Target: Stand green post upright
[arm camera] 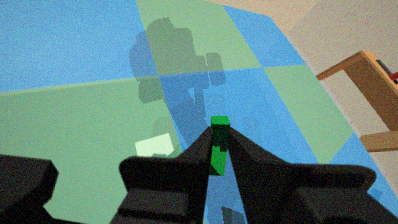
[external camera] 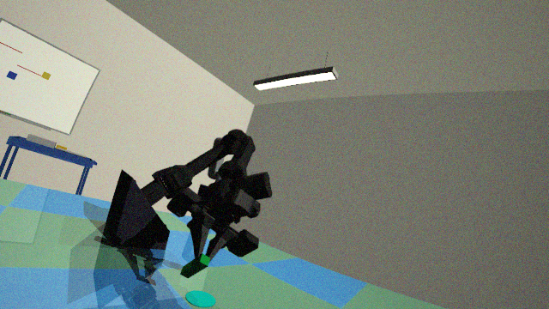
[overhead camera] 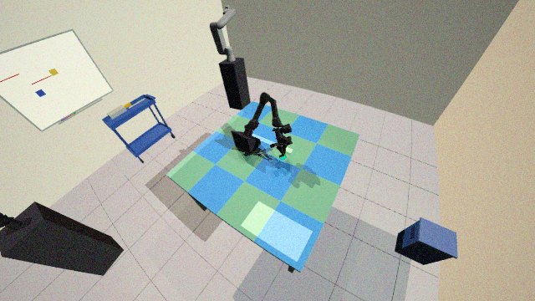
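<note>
Post (external camera: 194, 267) (arm camera: 219, 150) — green, tilted (not upright) — gripped above the table (overhead camera: 213, 188) (external camera: 296, 275) (arm camera: 115, 115).

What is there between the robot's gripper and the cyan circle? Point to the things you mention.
The green post (external camera: 194, 268) (arm camera: 219, 159), held tilted in the gripper (external camera: 202, 257) (arm camera: 219, 131) above the circle (external camera: 201, 299) (overhead camera: 282, 157); the exterior view shows it.
</note>
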Tool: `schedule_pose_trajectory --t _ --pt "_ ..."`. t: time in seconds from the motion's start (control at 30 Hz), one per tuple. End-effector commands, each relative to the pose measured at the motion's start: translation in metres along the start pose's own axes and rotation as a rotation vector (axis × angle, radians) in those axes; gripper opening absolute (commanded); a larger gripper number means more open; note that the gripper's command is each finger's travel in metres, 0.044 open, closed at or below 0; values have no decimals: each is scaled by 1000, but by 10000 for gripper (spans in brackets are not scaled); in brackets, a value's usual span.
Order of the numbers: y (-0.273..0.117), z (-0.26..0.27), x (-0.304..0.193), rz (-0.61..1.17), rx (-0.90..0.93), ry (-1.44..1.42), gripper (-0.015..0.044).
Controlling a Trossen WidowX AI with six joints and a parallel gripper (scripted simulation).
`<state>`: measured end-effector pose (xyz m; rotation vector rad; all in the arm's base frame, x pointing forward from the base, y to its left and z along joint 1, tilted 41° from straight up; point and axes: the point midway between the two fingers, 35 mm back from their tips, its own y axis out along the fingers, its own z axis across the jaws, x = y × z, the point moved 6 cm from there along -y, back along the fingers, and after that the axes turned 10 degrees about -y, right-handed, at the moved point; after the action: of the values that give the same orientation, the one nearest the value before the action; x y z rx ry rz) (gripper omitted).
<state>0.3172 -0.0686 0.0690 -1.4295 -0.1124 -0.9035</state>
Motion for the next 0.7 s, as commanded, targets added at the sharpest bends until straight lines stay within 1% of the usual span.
schedule_pose_trajectory --t 0.0,0.67 --pt "-2 1 -2 -29 -5 10 23" --pt "-9 6 -10 -165 -19 48 23"
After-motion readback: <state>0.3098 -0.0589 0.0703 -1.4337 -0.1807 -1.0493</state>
